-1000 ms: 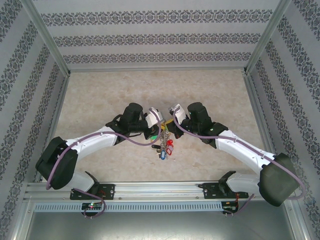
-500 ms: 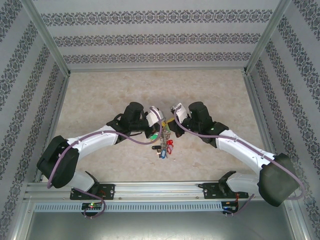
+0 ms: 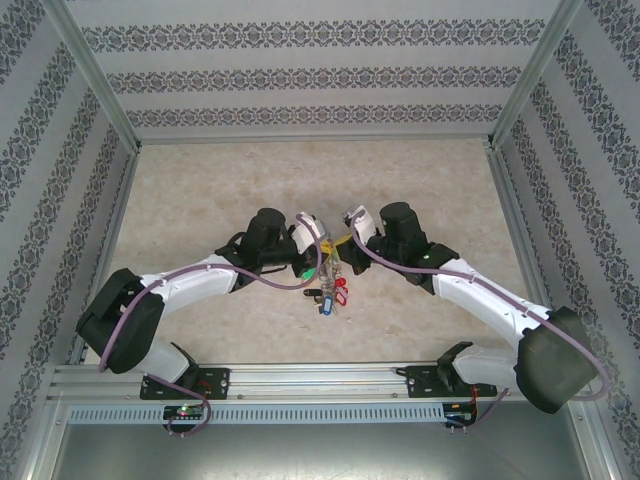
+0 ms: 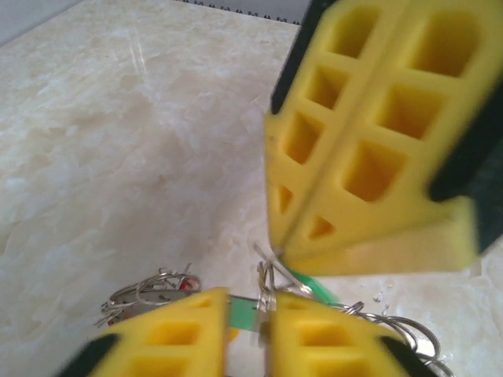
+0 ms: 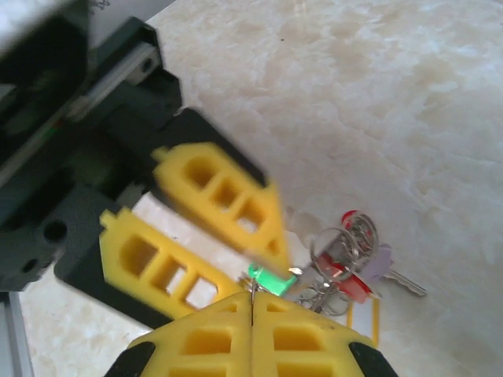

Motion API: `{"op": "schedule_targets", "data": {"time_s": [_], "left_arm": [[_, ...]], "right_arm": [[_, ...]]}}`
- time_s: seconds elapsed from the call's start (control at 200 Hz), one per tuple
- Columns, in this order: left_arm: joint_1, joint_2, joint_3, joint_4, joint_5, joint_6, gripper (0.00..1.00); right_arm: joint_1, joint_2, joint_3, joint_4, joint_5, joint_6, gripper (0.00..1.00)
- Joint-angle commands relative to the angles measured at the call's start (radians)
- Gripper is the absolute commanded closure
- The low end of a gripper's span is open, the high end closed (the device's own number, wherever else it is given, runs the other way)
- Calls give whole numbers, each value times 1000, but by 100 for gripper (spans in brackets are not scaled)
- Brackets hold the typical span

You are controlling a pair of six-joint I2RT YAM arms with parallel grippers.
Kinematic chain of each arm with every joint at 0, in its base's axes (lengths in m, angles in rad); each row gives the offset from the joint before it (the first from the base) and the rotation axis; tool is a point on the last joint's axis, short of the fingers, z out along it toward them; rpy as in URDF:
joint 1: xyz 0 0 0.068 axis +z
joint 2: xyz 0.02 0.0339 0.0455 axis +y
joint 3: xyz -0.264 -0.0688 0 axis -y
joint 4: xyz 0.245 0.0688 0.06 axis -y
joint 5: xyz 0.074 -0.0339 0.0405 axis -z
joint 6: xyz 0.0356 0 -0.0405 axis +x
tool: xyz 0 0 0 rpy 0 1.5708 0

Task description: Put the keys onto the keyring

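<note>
green-tagged key (image 4: 240, 314) pinched in narrow left gripper (image 4: 247, 305); right gripper (image 5: 251, 302) closed (tips at keyring (image 5: 341, 245)).

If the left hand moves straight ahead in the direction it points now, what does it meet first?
Probably the right hand: its shut yellow fingers stand close ahead of the left hand, slightly off to one side. A green key tag already sits at the left fingertips. Depth is unclear.

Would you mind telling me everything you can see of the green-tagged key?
The green-tagged key shows mostly as its bright green plastic tag, flat and glossy. It sits between the yellow fingertips of the left gripper, which seem to pinch it, right at the shut tips of the right gripper. Thin silver wire loops cross beside it. Its metal blade is hidden.
</note>
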Motion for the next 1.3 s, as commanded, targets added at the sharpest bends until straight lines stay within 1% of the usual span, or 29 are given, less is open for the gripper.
{"op": "schedule_targets", "data": {"time_s": [0.0, 0.135, 0.225, 0.3, 0.395, 0.46, 0.52, 0.57, 0.729, 0.889, 0.969, 1.029, 1.099, 1.119, 1.184, 1.294], "left_arm": [[-14, 26, 40, -13, 8, -24, 72], [-14, 6, 45, -86, -1, 7, 71], [-14, -6, 47, -111, -11, 29, 72], [-13, -1, 59, -131, -19, 45, 74], [-13, 9, 83, -163, -28, 56, 79], [-13, 7, 87, -163, -40, 56, 80], [-13, 5, 88, -155, -43, 61, 84], [-13, 1, 90, -153, -45, 64, 85], [-13, -3, 103, -153, -27, 73, 100], [-13, -18, 102, -154, -23, 79, 100], [-13, -27, 98, -163, -23, 81, 100], [-13, -38, 84, -154, -32, 77, 100], [-13, -46, 59, -125, -51, 68, 100], [-13, -47, 51, -118, -58, 63, 100], [-13, -45, 36, -90, -62, 55, 100], [-13, -33, 30, -55, -50, 37, 100]], "right_arm": [[19, 18, 38, 41, -61, -17, 100], [24, 43, 44, 54, -62, -17, 100], [24, 62, 72, 29, -68, -25, 100], [26, 69, 87, 19, -74, -25, 100], [26, 70, 94, 18, -81, -26, 100], [25, 73, 95, 13, -86, -30, 100], [26, 76, 99, -2, -92, -36, 100], [25, 78, 101, -12, -101, -42, 100], [26, 93, 107, -36, -102, -47, 100], [25, 115, 115, -68, -88, -32, 100], [20, 112, 109, -68, -49, -4, 100], [9, 108, 99, -54, -42, 17, 100], [-23, 105, 87, -26, -34, 90, 100], [-34, 109, 84, -11, -36, 141, 100], [-68, 112, 65, 21, -59, 222, 100], [-70, 105, 63, -22, -54, 185, 100]]}}
